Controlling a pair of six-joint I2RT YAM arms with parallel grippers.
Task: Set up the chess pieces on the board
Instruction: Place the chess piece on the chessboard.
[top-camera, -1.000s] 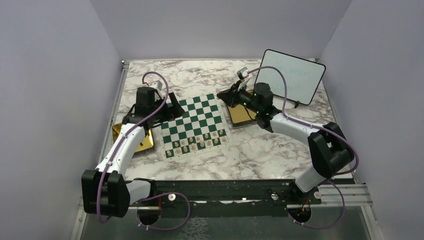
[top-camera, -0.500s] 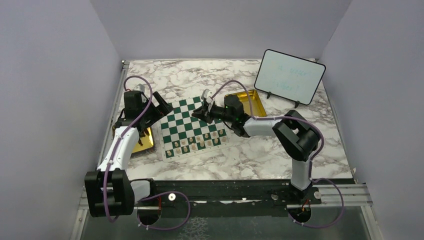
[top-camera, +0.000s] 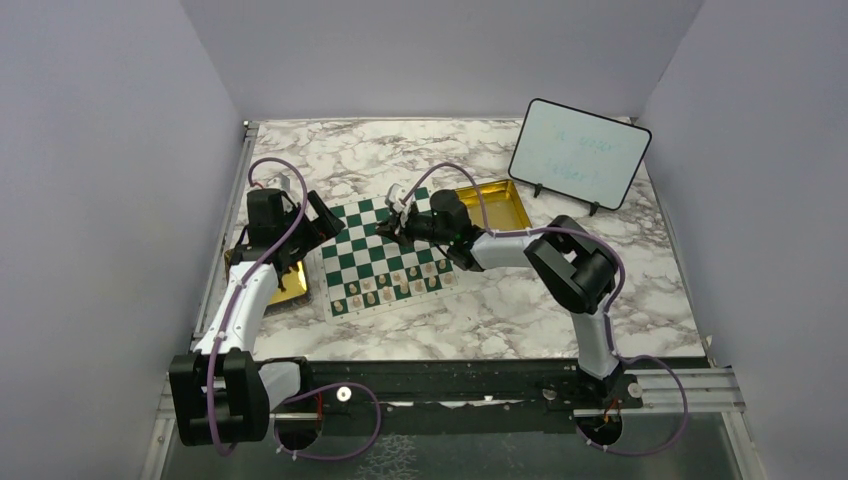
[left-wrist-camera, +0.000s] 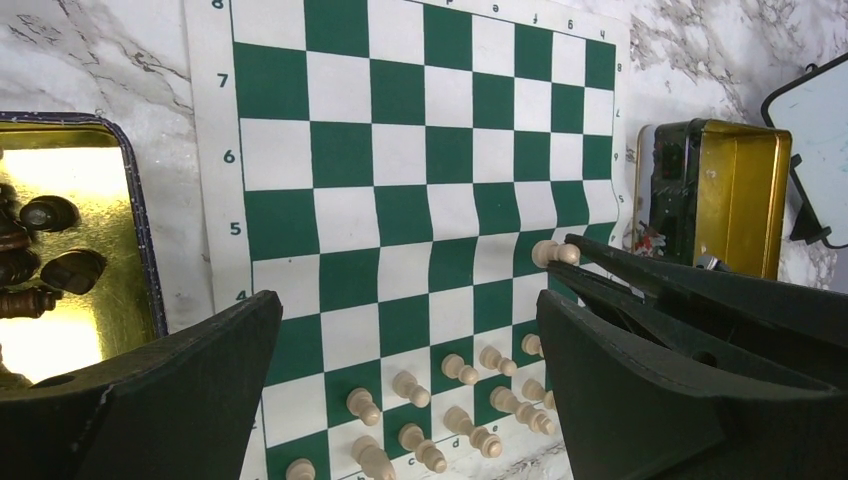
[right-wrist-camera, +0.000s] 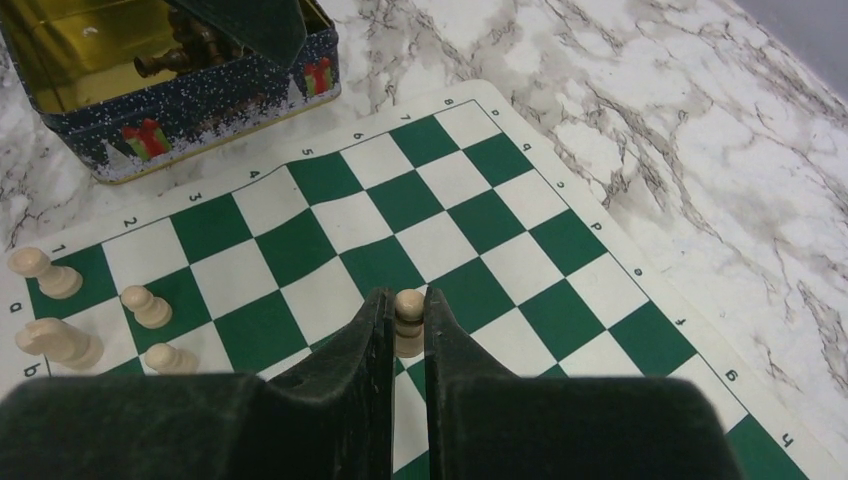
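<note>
The board (top-camera: 362, 246) is a green-and-white checkered mat in the middle of the marble table. Several cream chess pieces (top-camera: 392, 284) stand in its two near rows, also shown in the left wrist view (left-wrist-camera: 450, 372). My right gripper (top-camera: 392, 226) hangs over the board's middle squares, shut on a cream pawn (right-wrist-camera: 408, 308) held upright by its head. That pawn (left-wrist-camera: 552, 254) also shows in the left wrist view. My left gripper (top-camera: 316, 224) stands wide open at the board's left edge with nothing between its fingers (left-wrist-camera: 640, 400).
A gold tin (top-camera: 292, 286) with dark pieces (left-wrist-camera: 48, 272) sits left of the board, its decorated wall (right-wrist-camera: 200, 115) facing the mat. A second gold tin (top-camera: 492, 208) lies to the right. A framed whiteboard (top-camera: 578, 153) stands at the back right.
My right arm swung left from the right tin to over the board, carrying the pawn. My left gripper drew back slightly toward the left tin and stayed open.
</note>
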